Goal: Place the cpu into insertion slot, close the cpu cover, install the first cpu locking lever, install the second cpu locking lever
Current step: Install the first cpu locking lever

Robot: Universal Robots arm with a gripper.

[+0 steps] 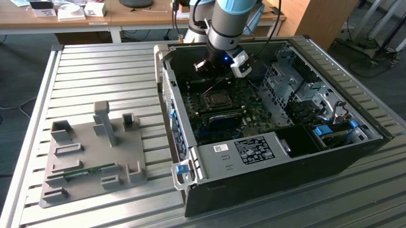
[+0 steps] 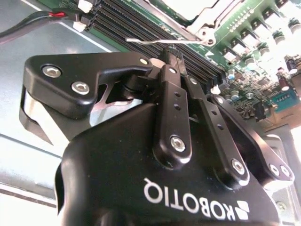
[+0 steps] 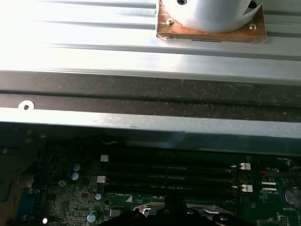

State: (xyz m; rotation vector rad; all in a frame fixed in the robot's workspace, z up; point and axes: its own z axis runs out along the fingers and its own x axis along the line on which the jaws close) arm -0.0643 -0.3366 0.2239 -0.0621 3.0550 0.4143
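In the exterior view my gripper (image 1: 208, 66) hangs inside the open computer case, above the far side of the insertion slot (image 1: 217, 99) on the green motherboard. The second wrist view shows my gripper (image 2: 172, 51) shut, its black fingertips pressed together right at a thin silvery wire locking lever (image 2: 146, 41). I cannot tell whether they touch it. Just beyond the lever, the silvery cpu cover (image 2: 214, 19) lies flat over the socket. The bright top of the cpu (image 2: 183, 5) shows through its window. In the first wrist view the fingertips (image 3: 171, 207) sit beside the long memory slots.
Long black memory slots (image 3: 169, 172) run beside the socket. The case wall (image 3: 141, 94) rises close behind them. A labelled silvery grey power supply (image 1: 254, 149) and a metal drive cage (image 1: 298, 90) crowd the case. A grey fixture plate (image 1: 95, 156) lies on the slatted table at the exterior view's left.
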